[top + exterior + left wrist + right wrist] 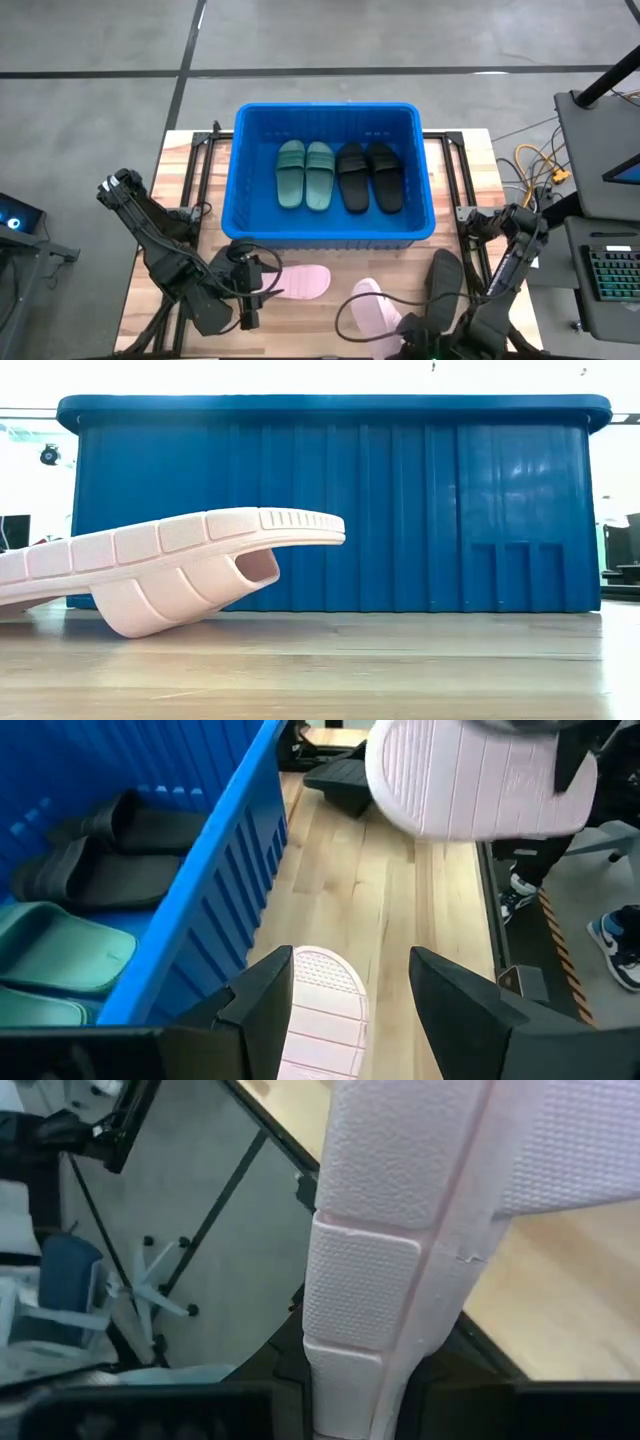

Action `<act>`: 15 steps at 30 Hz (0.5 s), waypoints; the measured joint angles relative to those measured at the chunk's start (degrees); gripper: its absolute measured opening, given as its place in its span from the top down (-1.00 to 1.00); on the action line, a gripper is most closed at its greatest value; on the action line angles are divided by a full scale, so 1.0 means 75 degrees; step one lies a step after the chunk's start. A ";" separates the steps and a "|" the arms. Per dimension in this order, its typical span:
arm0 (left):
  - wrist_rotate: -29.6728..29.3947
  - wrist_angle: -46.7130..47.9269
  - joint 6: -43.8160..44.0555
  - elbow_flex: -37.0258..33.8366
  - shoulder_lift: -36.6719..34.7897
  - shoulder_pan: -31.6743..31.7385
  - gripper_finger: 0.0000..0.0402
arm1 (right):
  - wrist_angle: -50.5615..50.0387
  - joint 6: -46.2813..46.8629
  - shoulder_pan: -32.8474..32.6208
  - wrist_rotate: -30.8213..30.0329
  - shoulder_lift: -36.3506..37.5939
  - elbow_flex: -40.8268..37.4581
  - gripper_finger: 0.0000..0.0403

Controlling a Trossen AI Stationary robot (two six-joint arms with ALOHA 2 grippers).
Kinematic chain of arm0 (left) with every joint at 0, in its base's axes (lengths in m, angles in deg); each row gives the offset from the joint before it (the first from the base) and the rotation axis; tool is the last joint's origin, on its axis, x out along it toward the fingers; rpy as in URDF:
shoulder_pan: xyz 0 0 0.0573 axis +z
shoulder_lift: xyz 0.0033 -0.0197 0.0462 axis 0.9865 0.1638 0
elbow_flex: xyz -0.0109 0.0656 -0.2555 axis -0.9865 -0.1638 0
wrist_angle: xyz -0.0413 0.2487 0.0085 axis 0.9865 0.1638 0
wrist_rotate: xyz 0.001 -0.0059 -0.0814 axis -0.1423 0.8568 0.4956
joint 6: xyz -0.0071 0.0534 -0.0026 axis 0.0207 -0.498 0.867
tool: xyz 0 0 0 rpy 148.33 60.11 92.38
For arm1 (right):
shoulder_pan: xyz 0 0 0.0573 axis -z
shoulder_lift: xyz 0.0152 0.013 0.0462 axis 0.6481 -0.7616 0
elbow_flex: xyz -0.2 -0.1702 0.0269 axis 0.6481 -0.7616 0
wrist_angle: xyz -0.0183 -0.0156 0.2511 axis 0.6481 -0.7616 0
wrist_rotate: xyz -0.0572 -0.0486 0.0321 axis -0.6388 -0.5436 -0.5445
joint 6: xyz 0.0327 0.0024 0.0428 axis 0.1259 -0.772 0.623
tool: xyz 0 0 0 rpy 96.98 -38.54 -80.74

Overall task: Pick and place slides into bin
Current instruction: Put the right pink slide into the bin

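The right gripper is clamping a pale pink rubber slide, lifting it beside the ribbed bright blue plastic bin. The left gripper is hanging spread over another pink slide on the wooden table. No writing is showing legibly.

Four slides lie side by side in the bin; two lie before it.

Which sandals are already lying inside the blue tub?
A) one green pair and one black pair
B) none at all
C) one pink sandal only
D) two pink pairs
A: the high view shows a green pair and a black pair side by side in the blue tub, while the pink ones are outside it.
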 joint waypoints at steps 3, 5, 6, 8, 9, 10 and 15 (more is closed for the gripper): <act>-0.0016 -0.0115 -0.0283 0.0000 -0.0090 0.0024 0.08 | -0.0899 -0.0430 0.0150 -0.0063 0.0000 0.0686 0.72; -0.0085 -0.0141 -0.0323 0.0000 -0.0163 0.0057 0.08 | -0.1579 -0.0718 0.0309 -0.0302 0.0000 0.1123 0.72; -0.0112 -0.0143 -0.0323 0.0000 -0.0205 0.0064 0.08 | -0.1864 -0.0879 0.0397 -0.0412 0.0000 0.1342 0.72; -0.0129 -0.0146 -0.0323 0.0000 -0.0272 0.0099 0.08 | -0.2318 -0.1299 0.0597 -0.0616 0.0000 0.1755 0.72; -0.0130 -0.0146 -0.0322 0.0000 -0.0288 0.0111 0.08 | -0.2508 -0.1561 0.0712 -0.0666 0.0000 0.1968 0.72; -0.0130 -0.0145 -0.0316 0.0000 -0.0293 0.0113 0.08 | -0.2626 -0.1820 0.0815 -0.0682 0.0000 0.2166 0.72; -0.0127 -0.0142 -0.0317 -0.0003 -0.0304 0.0113 0.08 | -0.3229 -0.2625 0.1281 -0.0685 0.0009 0.2877 0.72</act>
